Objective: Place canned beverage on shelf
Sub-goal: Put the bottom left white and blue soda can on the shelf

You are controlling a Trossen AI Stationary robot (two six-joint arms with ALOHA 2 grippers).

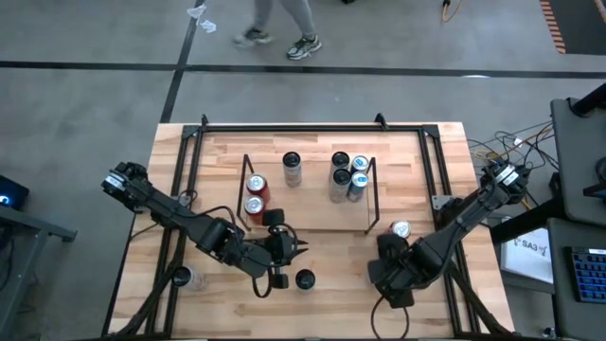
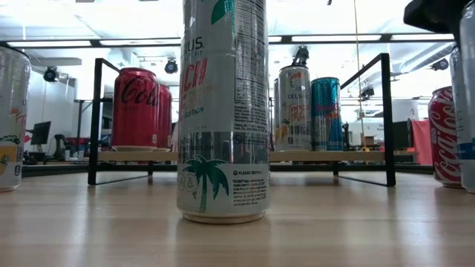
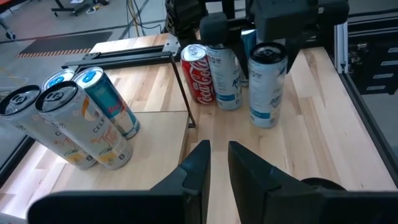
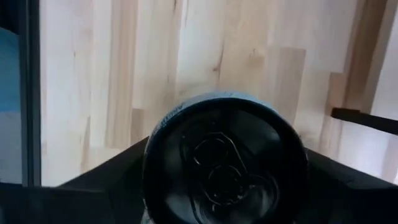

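Note:
The shelf (image 1: pixel 312 216), with black wire end frames and a wood base, stands mid-table. It holds two red cola cans (image 1: pixel 255 194) at its left end, one dark-topped can (image 1: pixel 292 167) and several cans (image 1: pixel 348 175) at its right end. My right gripper (image 1: pixel 390 260) is near the shelf's right front corner and is closing on a white, black-topped can (image 3: pixel 267 87). My left gripper (image 1: pixel 295 249) is in front of the shelf, empty, with a narrow gap between its fingers (image 3: pixel 217 149). A loose tall can (image 1: pixel 304 279) stands upright on the table near it, and fills the middle of the low view (image 2: pixel 223 111). My right gripper has the can's upper wall (image 4: pixel 155 149) between its two fingers (image 4: pixel 106 180), on opposite sides just below the black top. The fingers come from above, pointing down. The can is upright (image 3: pixel 266 106); I cannot tell whether its base is on the table or just above it.
A red cola can (image 3: pixel 199 74) and a white can (image 3: pixel 225 78) stand right beside the can between my right gripper's fingers. Another can (image 1: pixel 185 278) stands at the near left. Black frame rails (image 1: pixel 194 142) run along the table's sides. A person (image 1: pixel 279 28) walks beyond the far edge.

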